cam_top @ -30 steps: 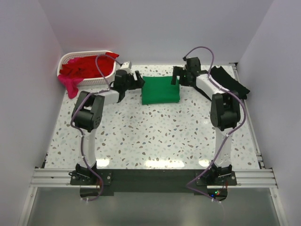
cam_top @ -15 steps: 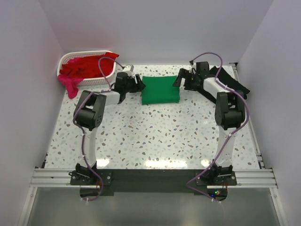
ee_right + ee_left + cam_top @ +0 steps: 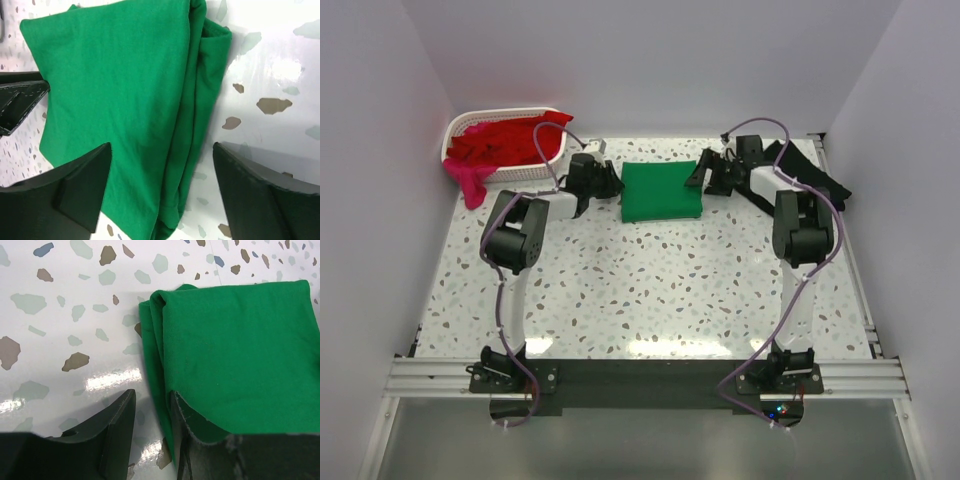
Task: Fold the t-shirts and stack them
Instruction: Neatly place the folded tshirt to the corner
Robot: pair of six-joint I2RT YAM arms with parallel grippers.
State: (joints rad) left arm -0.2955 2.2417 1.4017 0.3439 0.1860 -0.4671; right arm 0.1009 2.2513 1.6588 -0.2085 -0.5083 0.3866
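Since a second ago both claws have come down to the green shirt, one at each short side, and the left claw's jaws have drawn closer together. The shirt itself lies where it did.

From above, the green shirt is folded into a flat rectangle on the speckled table. The left claw is at its left edge and the right claw at its right edge. A black shirt lies crumpled to the right of the green one, beyond the right arm. Well to the left of the green shirt stands a white basket with red shirts in it. A pink shirt hangs over its near left corner.

In the left wrist view, the left claw stands narrow, with the green shirt's layered edge between its jaws. A strip of table shows between the outer finger and the cloth.

In the right wrist view, the right claw is wide open and straddles the green shirt's folded edge, gripping nothing.
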